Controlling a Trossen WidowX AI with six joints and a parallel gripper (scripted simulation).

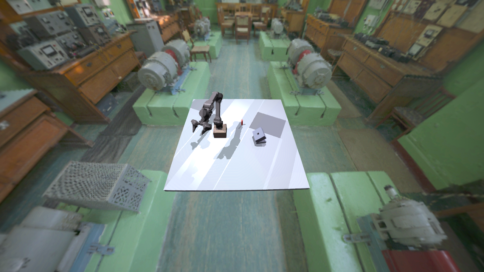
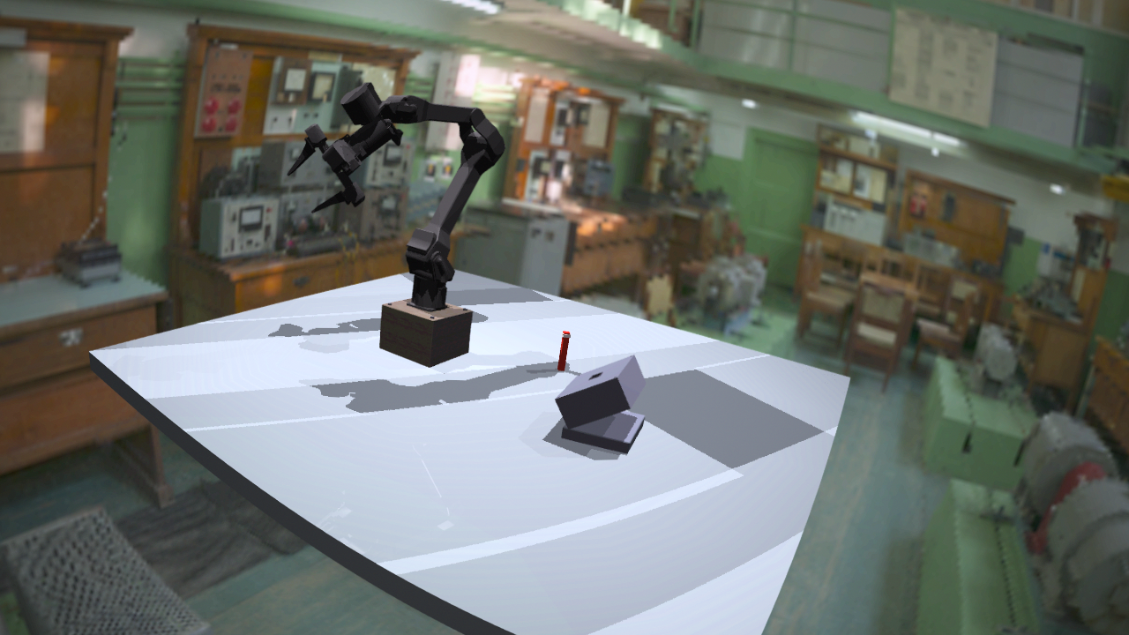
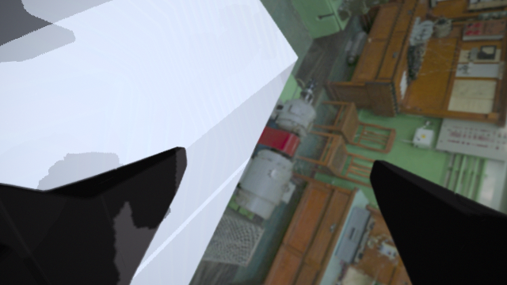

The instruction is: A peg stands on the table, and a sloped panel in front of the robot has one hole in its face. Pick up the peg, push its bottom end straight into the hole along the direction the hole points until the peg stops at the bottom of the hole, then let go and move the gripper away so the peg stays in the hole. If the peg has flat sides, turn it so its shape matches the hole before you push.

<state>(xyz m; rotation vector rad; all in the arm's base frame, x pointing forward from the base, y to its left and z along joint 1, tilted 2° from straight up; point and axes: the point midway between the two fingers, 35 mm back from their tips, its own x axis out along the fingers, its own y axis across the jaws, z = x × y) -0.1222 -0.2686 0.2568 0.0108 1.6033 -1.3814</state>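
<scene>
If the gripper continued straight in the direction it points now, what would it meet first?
Probably the table near its edge, or nothing: the open, empty gripper aims at that edge, with floor beyond. Depth is unclear. The peg and the panel lie elsewhere.

Counter [image 2: 474,505]: smooth, pale, slight sheen. Arm base block [image 2: 424,332]: dark wood-grain, matt. Arm [image 2: 453,193] & fingers: black, matt, plastic-looking. Peg [image 2: 564,352]: glossy red. Sloped panel [image 2: 600,391]: grey, matt, smooth.
</scene>
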